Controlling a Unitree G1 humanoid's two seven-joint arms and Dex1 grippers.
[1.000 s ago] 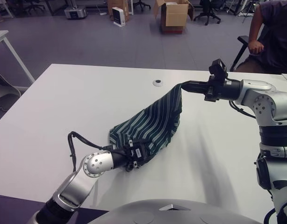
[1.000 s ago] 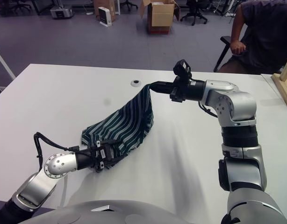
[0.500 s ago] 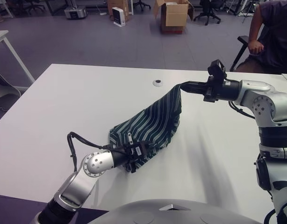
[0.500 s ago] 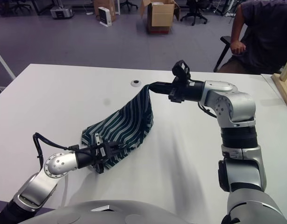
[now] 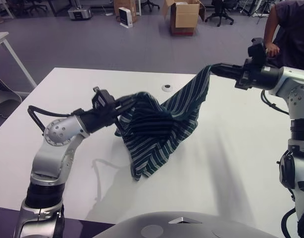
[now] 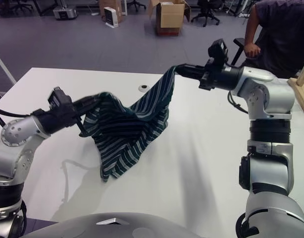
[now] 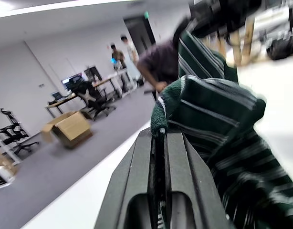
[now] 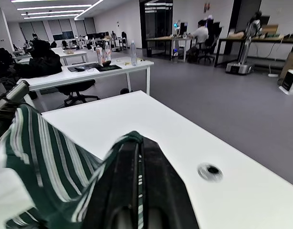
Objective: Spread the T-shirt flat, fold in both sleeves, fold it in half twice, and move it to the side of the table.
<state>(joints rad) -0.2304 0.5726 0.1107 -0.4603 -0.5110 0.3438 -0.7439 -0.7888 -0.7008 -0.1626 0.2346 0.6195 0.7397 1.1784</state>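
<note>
t-shirt point(image 5: 159, 126): dark green w/ white stripes, bunched, slung mid-frame between both grippers, lower end sagging toward the table point(image 5: 68, 89). left gripper point(image 5: 128, 102) clamped on cloth centre-left, right gripper point(image 5: 215, 69) pinching a corner upper right.

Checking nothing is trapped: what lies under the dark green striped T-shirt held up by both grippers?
Beneath the dark green striped T-shirt, white table and the cloth's shadow show. The patch behind its hanging folds is covered.
</note>
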